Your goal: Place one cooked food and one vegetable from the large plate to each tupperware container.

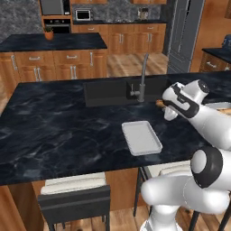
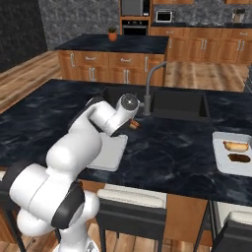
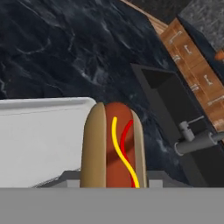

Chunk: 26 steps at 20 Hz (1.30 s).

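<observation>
Hand view: hot dog (image 3: 113, 146) hiding pincer tips

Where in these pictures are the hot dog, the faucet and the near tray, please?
Hot dog (image 3: 114, 146): hand view, sausage middle.
Faucet (image 1: 143, 76): left base view, upright neck.
Near tray (image 1: 141, 137): left base view, bare floor.

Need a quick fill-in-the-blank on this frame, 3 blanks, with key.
1. The hand holds a ____ with yellow and red lines along it.
2. The near tray by the arm is ____.
3. The faucet stands beside the dark ____.

Missing words: hot dog; empty; sink
</observation>
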Tool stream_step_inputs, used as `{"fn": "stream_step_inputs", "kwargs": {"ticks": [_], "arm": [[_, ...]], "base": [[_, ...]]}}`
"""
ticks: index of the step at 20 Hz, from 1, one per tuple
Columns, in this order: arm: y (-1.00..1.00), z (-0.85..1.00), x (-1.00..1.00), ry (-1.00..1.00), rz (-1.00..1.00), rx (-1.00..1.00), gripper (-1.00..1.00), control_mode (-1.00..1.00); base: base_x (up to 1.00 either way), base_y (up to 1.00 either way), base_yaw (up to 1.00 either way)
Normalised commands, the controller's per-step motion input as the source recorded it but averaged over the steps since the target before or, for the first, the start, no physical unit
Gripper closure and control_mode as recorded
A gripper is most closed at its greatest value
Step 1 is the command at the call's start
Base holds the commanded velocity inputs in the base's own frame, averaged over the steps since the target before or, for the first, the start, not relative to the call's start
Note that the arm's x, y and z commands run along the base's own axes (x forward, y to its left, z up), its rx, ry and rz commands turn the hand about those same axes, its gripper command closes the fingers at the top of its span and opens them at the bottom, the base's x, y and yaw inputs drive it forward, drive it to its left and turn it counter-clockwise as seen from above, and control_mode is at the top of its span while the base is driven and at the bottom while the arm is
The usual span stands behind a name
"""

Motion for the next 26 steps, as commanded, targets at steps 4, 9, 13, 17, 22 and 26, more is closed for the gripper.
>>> {"fn": "stream_step_inputs", "kwargs": {"ticks": [4,9,13,17,22,26], "arm": [[0.9,-0.14,0.34,0.0,0.28,-0.03,1.0,-1.0],[0.44,-0.28,0.3,0.07,0.28,-0.17,1.0,-1.0],[0.01,-0.18,0.01,0.0,0.41,-0.13,1.0,-1.0],[0.0,-0.06,0.0,0.0,0.45,-0.31,1.0,-1.0],[0.13,-0.04,0.0,0.0,0.38,-0.25,1.0,-1.0],[0.06,-0.27,-0.01,-0.03,0.49,-0.23,1.0,-1.0]], "base": [[0.0,0.0,0.0],[0.0,0.0,0.0],[0.0,0.0,0.0],[0.0,0.0,0.0],[0.0,0.0,0.0],[0.0,0.0,0.0]]}}
